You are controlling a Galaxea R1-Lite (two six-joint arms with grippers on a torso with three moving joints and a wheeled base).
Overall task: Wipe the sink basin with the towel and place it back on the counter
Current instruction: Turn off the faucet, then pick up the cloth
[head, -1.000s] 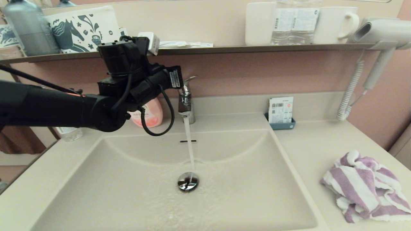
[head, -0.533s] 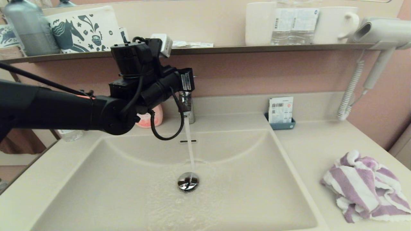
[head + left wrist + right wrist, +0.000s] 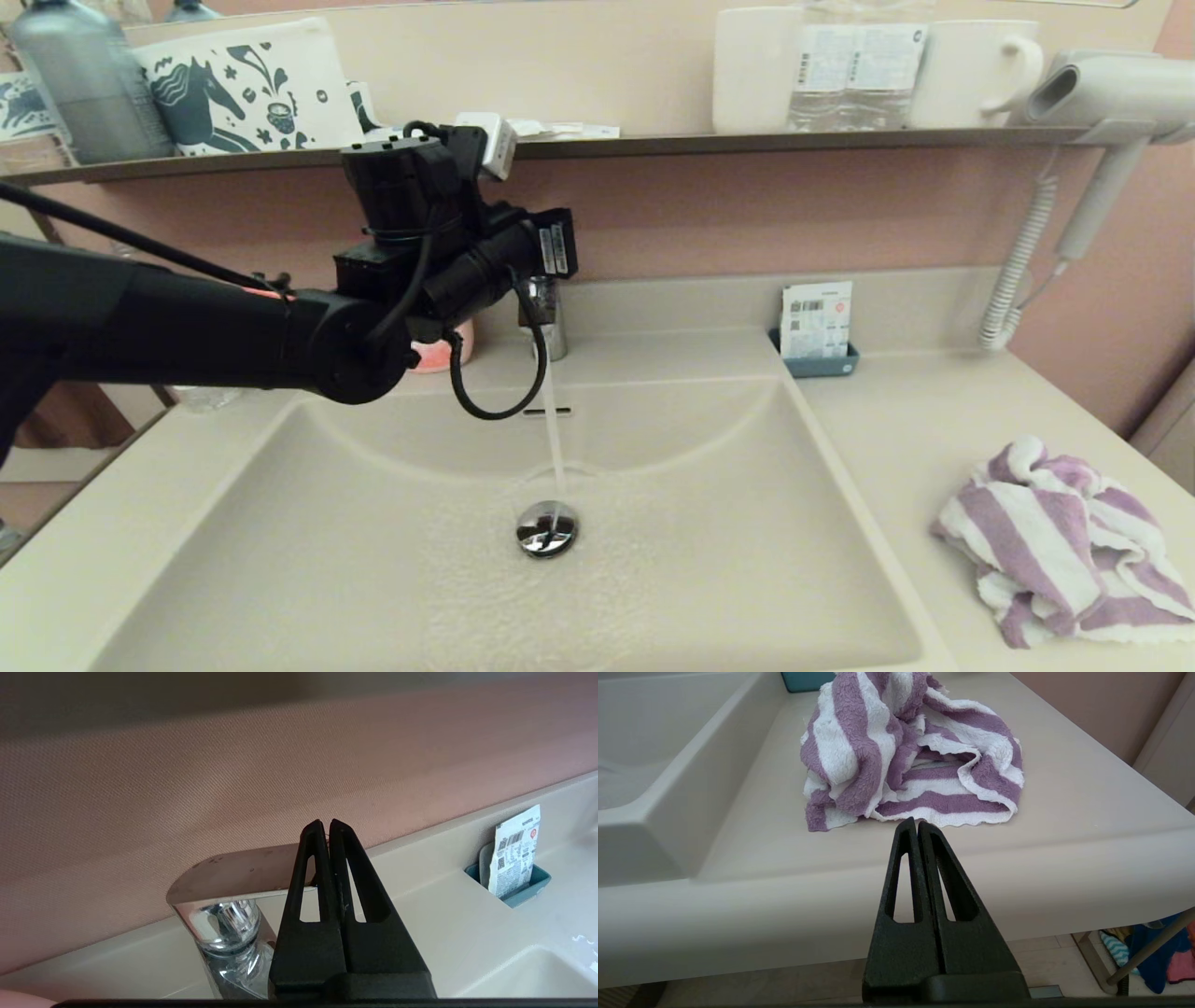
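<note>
While water ran into the sink basin (image 3: pixel 280 560), I logged left gripper (image 3: pixel 325 828) clenched empty on faucet lever (image 3: pixel 233 875); slip risk; right gripper (image 3: pixel 917 826) clenched, idle before striped towel (image 3: pixel 906 751).

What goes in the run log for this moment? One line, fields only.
left gripper: shut, at faucet lever | water: running | towel: on counter | right gripper: shut, idle near towel

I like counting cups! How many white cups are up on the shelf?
2. A plain white cup stands left of the water bottles, and a handled white mug stands right of them. None seem hidden.
</note>
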